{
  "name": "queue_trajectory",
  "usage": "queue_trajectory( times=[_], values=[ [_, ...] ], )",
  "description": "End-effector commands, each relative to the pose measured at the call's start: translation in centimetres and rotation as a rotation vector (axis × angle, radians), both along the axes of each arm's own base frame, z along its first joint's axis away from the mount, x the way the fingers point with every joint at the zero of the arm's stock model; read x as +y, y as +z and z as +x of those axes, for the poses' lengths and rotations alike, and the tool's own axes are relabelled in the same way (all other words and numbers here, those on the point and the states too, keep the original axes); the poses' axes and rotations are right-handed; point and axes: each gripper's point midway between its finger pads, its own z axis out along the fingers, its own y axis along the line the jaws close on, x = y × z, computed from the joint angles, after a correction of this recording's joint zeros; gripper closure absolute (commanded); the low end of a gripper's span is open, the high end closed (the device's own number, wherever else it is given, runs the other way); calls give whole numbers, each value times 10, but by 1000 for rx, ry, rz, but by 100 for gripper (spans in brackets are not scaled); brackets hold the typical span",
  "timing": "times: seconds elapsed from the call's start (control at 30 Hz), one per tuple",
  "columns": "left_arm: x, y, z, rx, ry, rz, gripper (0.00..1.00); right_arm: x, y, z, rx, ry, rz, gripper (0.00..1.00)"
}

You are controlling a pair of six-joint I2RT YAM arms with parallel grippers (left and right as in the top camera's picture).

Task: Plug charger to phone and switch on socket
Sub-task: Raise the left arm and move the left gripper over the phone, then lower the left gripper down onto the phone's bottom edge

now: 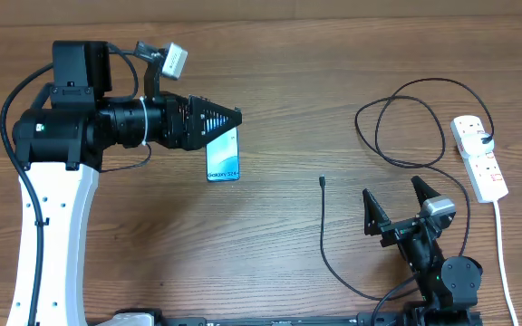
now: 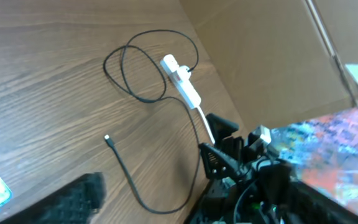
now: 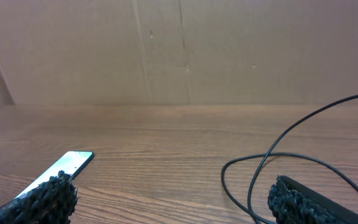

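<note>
Plugging not begun — right gripper (image 1: 391,187) spread and empty, left gripper (image 1: 235,123) over the phone (image 1: 223,159), grip unclear — next, seize the charger (image 1: 323,226) tip.

phone (image 1: 224,154): on the table (image 1: 288,54), left of middle, far end under the left claw (image 1: 236,116)
charger (image 1: 323,226): right of the phone, tip apart from it, loops running to the socket
socket (image 1: 479,158): far right, beside the loops
right claw (image 1: 395,201): near side, between charger tip and socket
</note>
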Motion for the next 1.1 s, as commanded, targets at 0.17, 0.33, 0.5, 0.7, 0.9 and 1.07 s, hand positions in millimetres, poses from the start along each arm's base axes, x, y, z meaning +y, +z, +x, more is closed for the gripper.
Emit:
queue_trajectory(
  times=[0.17,0.33,0.5,0.7,0.9,1.07],
  values=[
    [9,-10,5,31,57,74,75,0,-2,0,-2,-1,3,0],
    [14,-16,8,35,87,116,96,0,-2,0,-2,-1,3,0],
    [32,-40,10,89,171,247,96,0,-2,0,-2,-1,3,0],
    [45,-67,0,193,208,342,82,0,-2,0,-2,-1,3,0],
    [52,-98,-13,314,228,387,0,0,-2,0,-2,-1,3,0],
    [52,-115,-20,389,235,388,0,0,-2,0,-2,-1,3,0]
  ],
)
